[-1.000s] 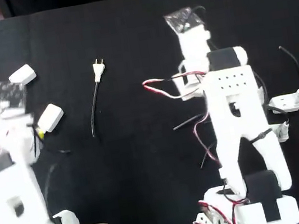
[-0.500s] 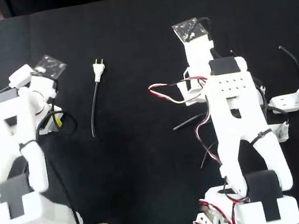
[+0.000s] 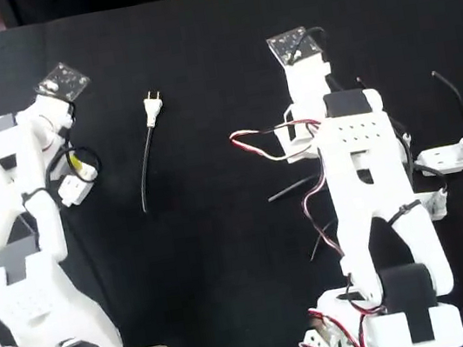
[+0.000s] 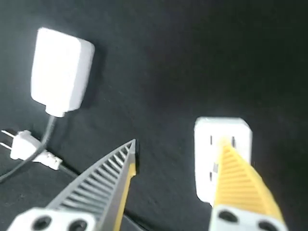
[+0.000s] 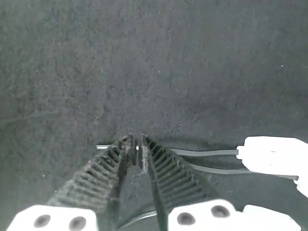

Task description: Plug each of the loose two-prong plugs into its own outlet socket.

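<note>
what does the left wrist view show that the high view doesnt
The left wrist view adds the slots on the face of the outlet socket, a rounded white block with a two-prong plug lying near it, and the open left end effector from close up. The high view adds the loose plug on its black cable mid-table and the right arm. Shared: that same outlet socket beside the left arm, and the black table.

The tabletop [image 5: 192, 57] is matt black cloth, faintly fuzzy. The outlet socket [image 4: 204, 156] and plug [image 4: 23, 146] are smooth white plastic, its prongs [image 4: 6, 138] dull metal. The left claw [image 4: 178, 143] and right claw [image 5: 137, 140] are ribbed plastic.
</note>
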Action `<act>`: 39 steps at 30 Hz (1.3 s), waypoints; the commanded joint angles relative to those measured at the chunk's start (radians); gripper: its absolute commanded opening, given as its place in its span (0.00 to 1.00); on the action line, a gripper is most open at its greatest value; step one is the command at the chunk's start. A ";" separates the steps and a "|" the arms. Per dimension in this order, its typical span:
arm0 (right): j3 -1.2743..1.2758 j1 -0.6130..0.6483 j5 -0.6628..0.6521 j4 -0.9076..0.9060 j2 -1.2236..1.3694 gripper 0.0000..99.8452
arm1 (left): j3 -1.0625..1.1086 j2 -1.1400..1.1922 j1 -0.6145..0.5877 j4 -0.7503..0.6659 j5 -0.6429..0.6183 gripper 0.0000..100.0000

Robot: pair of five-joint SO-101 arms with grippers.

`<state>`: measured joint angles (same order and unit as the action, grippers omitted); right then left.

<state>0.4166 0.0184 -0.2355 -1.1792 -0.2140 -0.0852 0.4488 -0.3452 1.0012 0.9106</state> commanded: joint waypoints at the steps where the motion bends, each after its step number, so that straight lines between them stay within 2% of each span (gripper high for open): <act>1: 0.012 0.002 -0.002 0.048 -0.005 0.01 | -0.130 0.120 -0.004 0.064 -0.023 0.26; 6: 0.027 0.005 -0.002 0.060 -0.008 0.01 | -0.326 0.232 -0.002 0.290 -0.021 0.26; 15: 0.027 0.002 -0.002 0.060 -0.008 0.01 | -0.633 0.236 -0.004 0.638 -0.031 0.23; 18: 0.027 0.002 -0.002 0.061 -0.007 0.01 | -0.743 0.236 0.001 0.750 -0.083 0.23; 23: 0.027 0.002 -0.002 0.060 -0.008 0.01 | -0.760 0.235 0.015 0.760 -0.149 0.26; 29: 0.027 0.002 -0.002 0.061 -0.007 0.01 | -0.579 0.158 0.050 0.761 -0.143 0.26; 34: 0.027 0.002 -0.002 0.061 -0.005 0.01 | -0.259 -0.166 0.087 0.747 -0.117 0.24; 39: 0.027 0.002 -0.002 0.060 -0.005 0.01 | 0.206 -0.526 0.082 0.548 -0.061 0.24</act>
<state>0.4488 0.0199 -0.2355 -1.1331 -0.2140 -0.1496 0.1542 -0.2670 1.6594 0.8032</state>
